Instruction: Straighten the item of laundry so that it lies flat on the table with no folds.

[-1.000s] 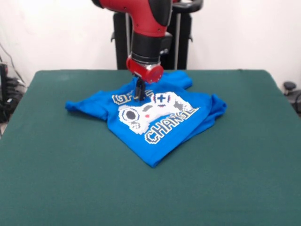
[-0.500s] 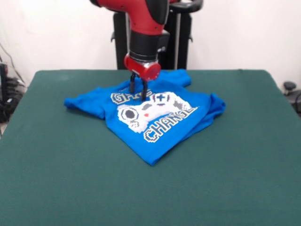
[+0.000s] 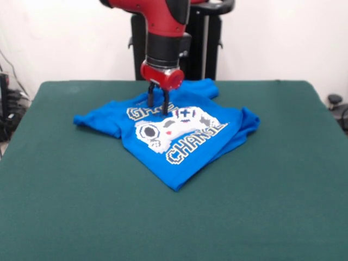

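Right now the small blue T-shirt is lying near the middle of the green table, a bit toward the far side. It is not flat yet. It is sitting crooked, with one corner pointing at the near edge like the tip of a diamond. On the right side a second layer of blue is peeking out from under the top one, so that part is looking folded over. One sleeve is sticking out to the left, and another bit of blue is bunching up at the back, behind the arm. The game controller print and the blocky letters are facing up, but the top word is partly hiding behind the arm's tool.

So I think most of the job is still waiting to be done. The folded parts need pulling out and the whole shirt needs smoothing.

The red and black arm is reaching down from above. Its gripper is sitting at the top of the print, with two dark fingers showing a little gap between them. The tips are touching or almost touching the cloth. They are not pinching the shirt, just standing open on it.

Lots of bare table is showing on every side of the shirt except the back, where it reaches the far edge. The other edges are far away, so spreading it out toward them looks safe.
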Controlling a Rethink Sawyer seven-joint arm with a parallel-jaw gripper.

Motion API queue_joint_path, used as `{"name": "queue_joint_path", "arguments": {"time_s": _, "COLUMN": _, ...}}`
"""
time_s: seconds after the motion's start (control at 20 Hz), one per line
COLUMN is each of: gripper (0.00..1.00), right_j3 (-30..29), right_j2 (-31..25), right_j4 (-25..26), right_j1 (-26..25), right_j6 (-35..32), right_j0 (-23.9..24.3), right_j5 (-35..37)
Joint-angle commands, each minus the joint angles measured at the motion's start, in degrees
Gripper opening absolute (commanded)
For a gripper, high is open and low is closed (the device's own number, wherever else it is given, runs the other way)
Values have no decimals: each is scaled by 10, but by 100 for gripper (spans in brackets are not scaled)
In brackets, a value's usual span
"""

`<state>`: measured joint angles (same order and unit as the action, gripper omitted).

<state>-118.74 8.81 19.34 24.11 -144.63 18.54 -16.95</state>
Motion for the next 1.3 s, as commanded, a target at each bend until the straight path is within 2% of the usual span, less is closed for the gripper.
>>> {"name": "queue_joint_path", "arguments": {"time_s": 0.05, "gripper": 100, "right_j3": 13, "right_j2": -41, "right_j4": 22, "right_j1": -32, "right_j6": -32, "right_j0": 28, "right_j5": 7}}
{"name": "queue_joint_path", "arguments": {"time_s": 0.3, "gripper": 100, "right_j3": 5, "right_j2": -45, "right_j4": 46, "right_j1": 2, "right_j6": -25, "right_j0": 56, "right_j5": 34}}
{"name": "queue_joint_path", "arguments": {"time_s": 0.7, "gripper": 100, "right_j3": -2, "right_j2": -49, "right_j4": 60, "right_j1": 32, "right_j6": -14, "right_j0": 73, "right_j5": 70}}
{"name": "queue_joint_path", "arguments": {"time_s": 1.1, "gripper": 100, "right_j3": -15, "right_j2": -46, "right_j4": 57, "right_j1": 46, "right_j6": -18, "right_j0": 65, "right_j5": 84}}
{"name": "queue_joint_path", "arguments": {"time_s": 1.3, "gripper": 100, "right_j3": -31, "right_j2": -87, "right_j4": 58, "right_j1": 52, "right_j6": -35, "right_j0": 84, "right_j5": 72}}
